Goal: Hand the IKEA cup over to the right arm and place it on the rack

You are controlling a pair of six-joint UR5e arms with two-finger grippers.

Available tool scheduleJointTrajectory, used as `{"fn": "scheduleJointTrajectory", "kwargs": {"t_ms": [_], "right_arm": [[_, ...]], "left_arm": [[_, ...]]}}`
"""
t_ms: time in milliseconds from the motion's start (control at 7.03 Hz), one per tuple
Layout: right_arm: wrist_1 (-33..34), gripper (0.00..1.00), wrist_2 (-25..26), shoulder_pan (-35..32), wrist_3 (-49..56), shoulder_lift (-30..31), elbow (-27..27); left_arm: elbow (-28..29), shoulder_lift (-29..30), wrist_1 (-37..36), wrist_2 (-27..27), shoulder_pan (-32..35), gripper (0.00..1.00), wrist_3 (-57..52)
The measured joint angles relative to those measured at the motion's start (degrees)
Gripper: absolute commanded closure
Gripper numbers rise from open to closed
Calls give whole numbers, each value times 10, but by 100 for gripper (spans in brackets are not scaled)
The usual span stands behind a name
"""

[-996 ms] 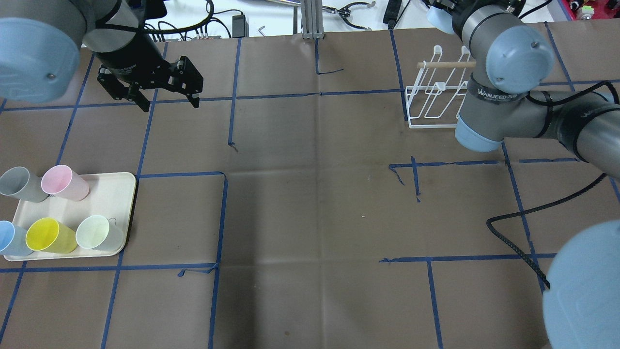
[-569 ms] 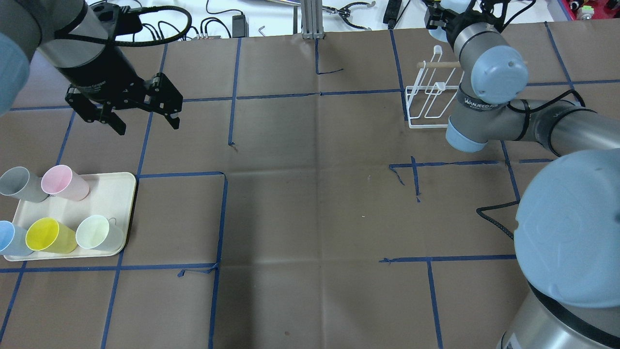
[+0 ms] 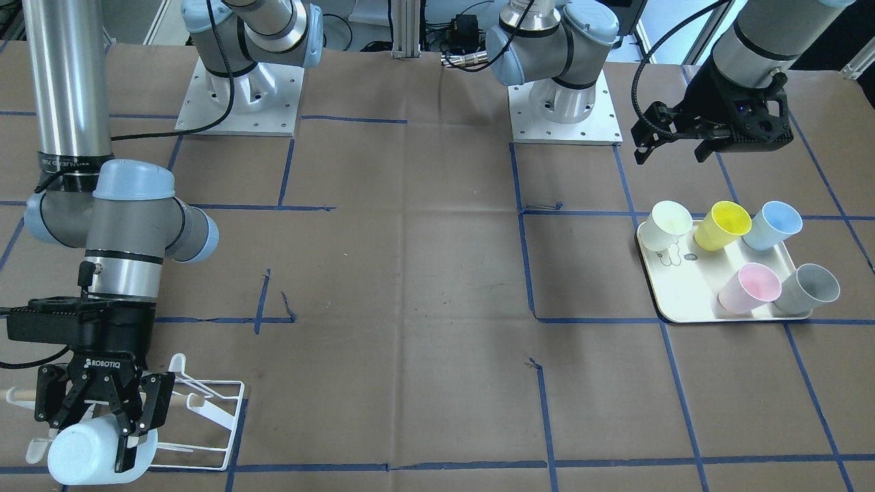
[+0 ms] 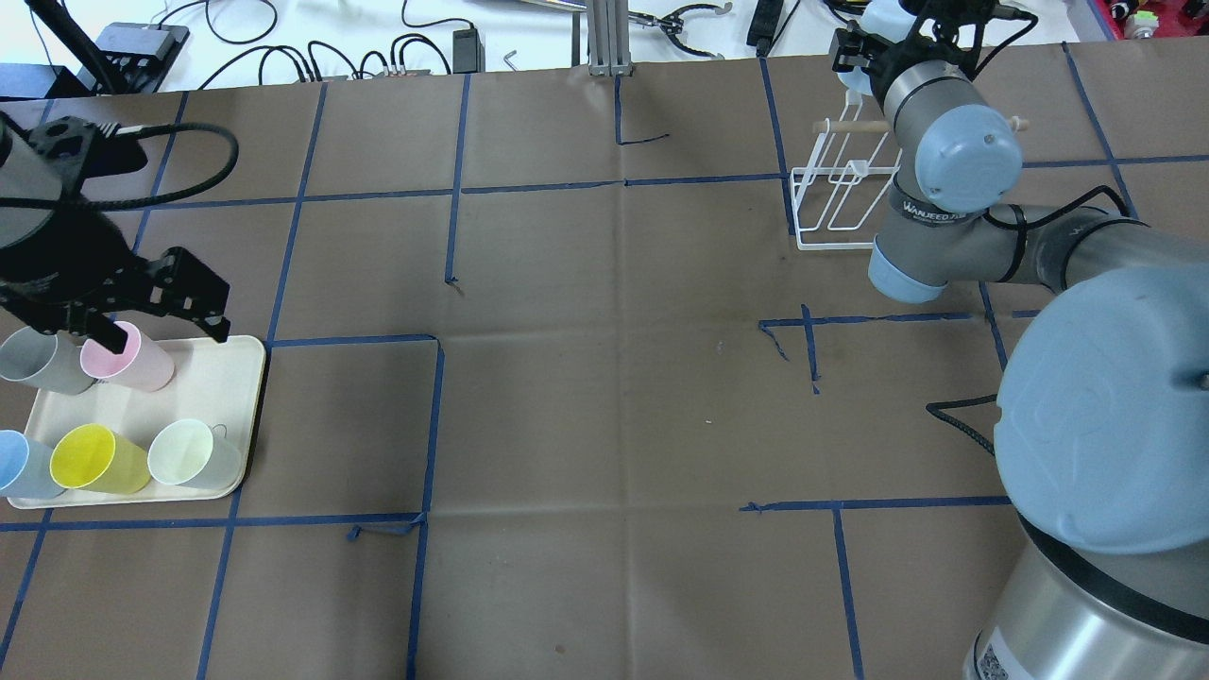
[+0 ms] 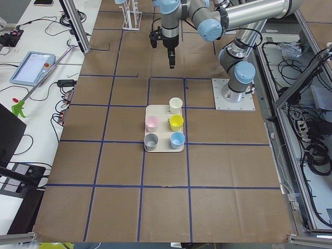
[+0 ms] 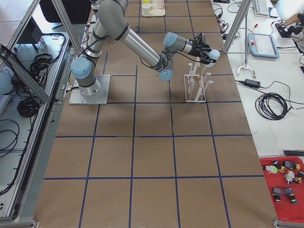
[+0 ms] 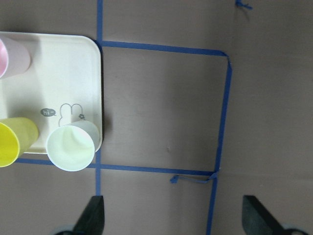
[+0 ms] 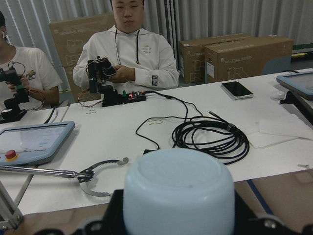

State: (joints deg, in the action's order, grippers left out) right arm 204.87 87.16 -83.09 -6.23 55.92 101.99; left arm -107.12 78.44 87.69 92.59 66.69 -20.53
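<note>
My right gripper (image 3: 102, 427) is shut on a pale blue cup (image 3: 85, 454), held on its side at the far end of the white wire rack (image 3: 219, 410) with the wooden dowel. The right wrist view shows the cup's base (image 8: 178, 191) between the fingers. In the overhead view the rack (image 4: 836, 203) is partly hidden by the right arm. My left gripper (image 4: 161, 331) is open and empty, hovering high beside the cream tray (image 4: 227, 378). The left wrist view shows its fingertips (image 7: 93, 215) spread wide.
The tray holds several cups: grey (image 4: 38, 359), pink (image 4: 123, 354), blue (image 4: 19, 463), yellow (image 4: 94, 458) and pale green (image 4: 189, 451). Blue tape lines cross the brown table. Cables and tools lie beyond the far edge, where operators sit.
My left arm has swung from the far left of the table toward me, to high beside the tray, jaws still open. My right arm has shifted slightly at the rack.
</note>
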Motion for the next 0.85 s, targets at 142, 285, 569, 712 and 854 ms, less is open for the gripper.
{"fn": "scheduleJointTrajectory", "kwargs": {"t_ms": [142, 285, 569, 712, 854], "right_arm": [[2, 91, 1, 2, -1, -6, 0], [4, 91, 1, 1, -2, -9, 1], [7, 91, 3, -3, -4, -11, 3], [13, 87, 3, -6, -5, -12, 5], [18, 67, 4, -9, -7, -14, 7]], "left_arm": [[-32, -11, -23, 5, -33, 1, -38], [-58, -18, -46, 6, -53, 1, -63], [-106, -12, -112, 4, -77, 1, -111], [-145, -9, -158, -2, -93, 1, -124], [-189, -5, -208, -9, -102, 1, -131]]}}
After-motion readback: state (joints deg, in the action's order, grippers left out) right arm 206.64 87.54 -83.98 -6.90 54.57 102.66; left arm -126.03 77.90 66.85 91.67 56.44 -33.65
